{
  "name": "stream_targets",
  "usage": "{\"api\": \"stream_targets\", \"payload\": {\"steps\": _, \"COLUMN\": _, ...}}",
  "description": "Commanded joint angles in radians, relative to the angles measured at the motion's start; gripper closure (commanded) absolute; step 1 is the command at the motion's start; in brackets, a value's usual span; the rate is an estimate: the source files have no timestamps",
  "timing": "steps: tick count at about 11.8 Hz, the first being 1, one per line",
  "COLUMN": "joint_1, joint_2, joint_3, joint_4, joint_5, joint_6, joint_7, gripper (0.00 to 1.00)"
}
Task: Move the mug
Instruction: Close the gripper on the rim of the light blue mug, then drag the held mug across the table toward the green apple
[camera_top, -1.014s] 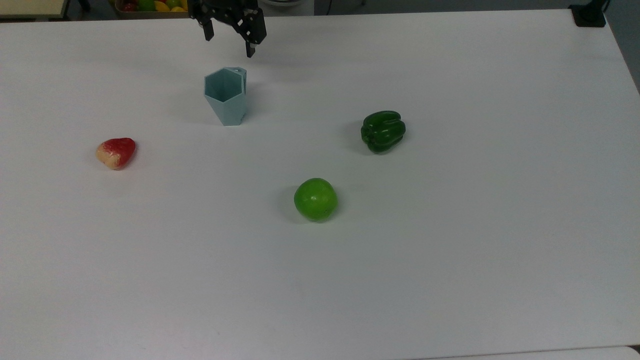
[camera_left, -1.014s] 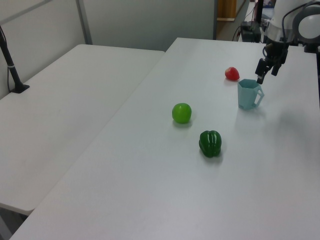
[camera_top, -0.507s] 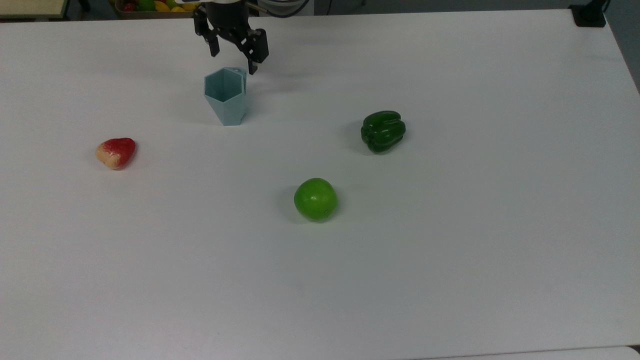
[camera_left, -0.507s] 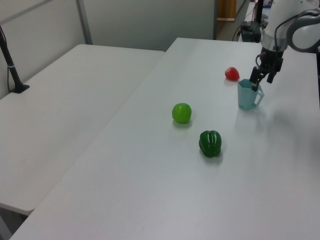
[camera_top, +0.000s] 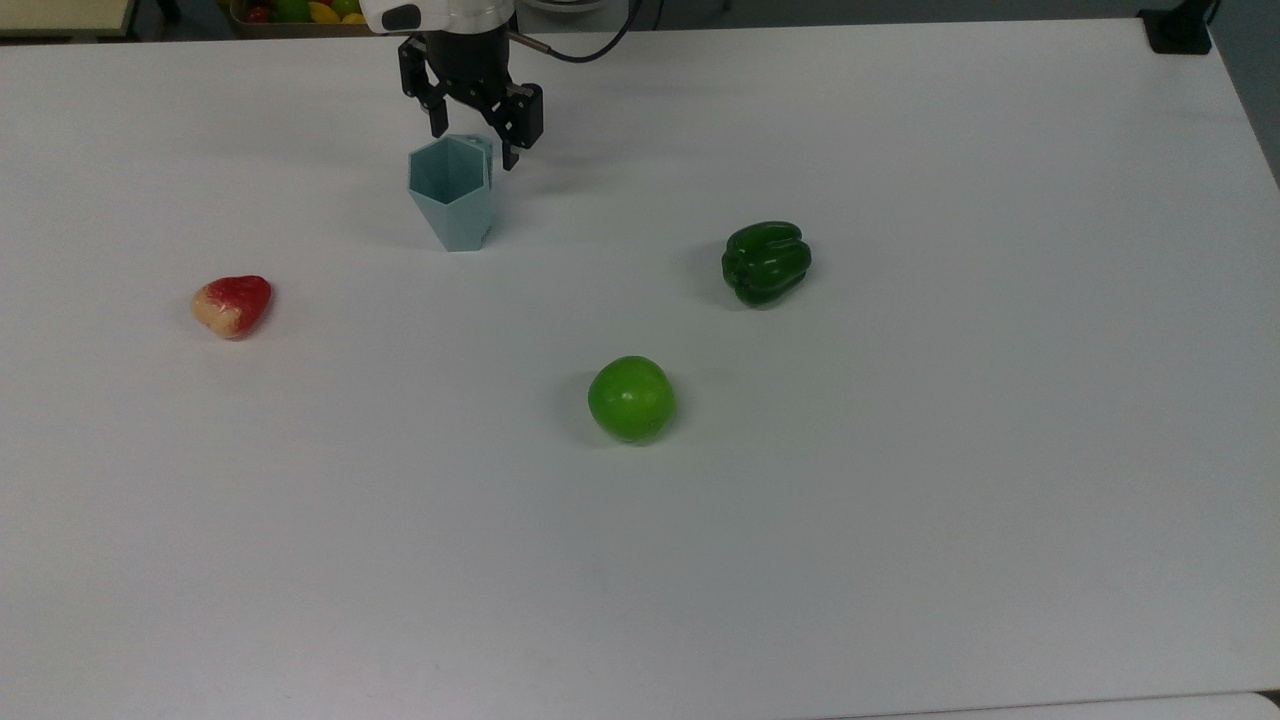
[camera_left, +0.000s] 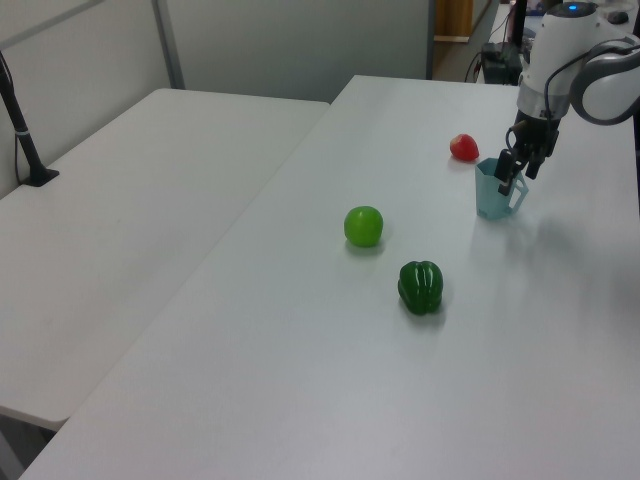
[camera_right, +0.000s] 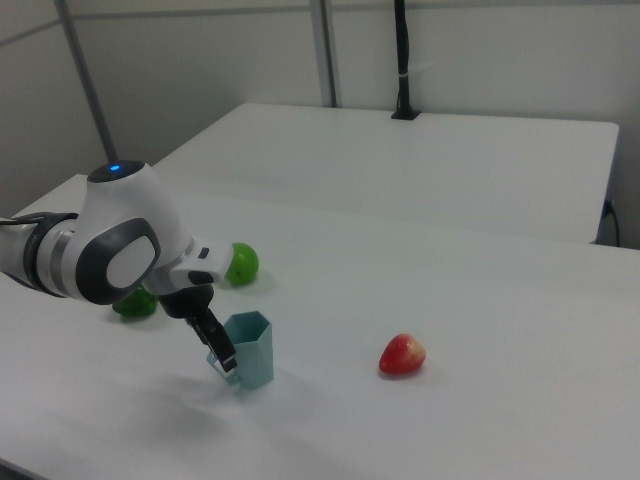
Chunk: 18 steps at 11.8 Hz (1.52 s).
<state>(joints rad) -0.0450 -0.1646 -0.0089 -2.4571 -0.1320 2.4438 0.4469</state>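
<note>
The white table (camera_top: 900, 500) is seen with the mug (camera_top: 452, 195) upright near its far edge in the top view, unmoved from a second ago. The gripper (camera_top: 474, 150) has been lowered since then, and its spread fingers now straddle the handle side of the rim. No grip is made yet; closing seems next

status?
Gripper open, straddling the mug handle side, not closed yet. Mug upright on table, not lifted. Pepper, apple, red fruit all well apart from it.
</note>
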Motion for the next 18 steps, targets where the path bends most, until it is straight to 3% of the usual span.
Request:
{"api": "stream_targets", "payload": {"steps": 1, "joint_1": 0.017, "joint_2": -0.015, "joint_3": 0.0, "joint_4": -0.055, "joint_5": -0.049, "joint_6": 0.034, "joint_7": 0.029, "gripper": 0.16}}
{"api": "stream_targets", "payload": {"steps": 6, "joint_1": 0.016, "joint_2": -0.015, "joint_3": 0.001, "joint_4": -0.056, "joint_5": -0.049, "joint_6": 0.037, "joint_7": 0.03, "gripper": 0.4}}
{"api": "stream_targets", "payload": {"steps": 10, "joint_1": 0.016, "joint_2": -0.013, "joint_3": 0.001, "joint_4": -0.056, "joint_5": -0.049, "joint_6": 0.038, "joint_7": 0.03, "gripper": 0.53}}
{"api": "stream_targets", "payload": {"steps": 18, "joint_1": 0.004, "joint_2": -0.012, "joint_3": 0.001, "joint_4": -0.057, "joint_5": -0.049, "joint_6": 0.084, "joint_7": 0.022, "gripper": 0.87}}
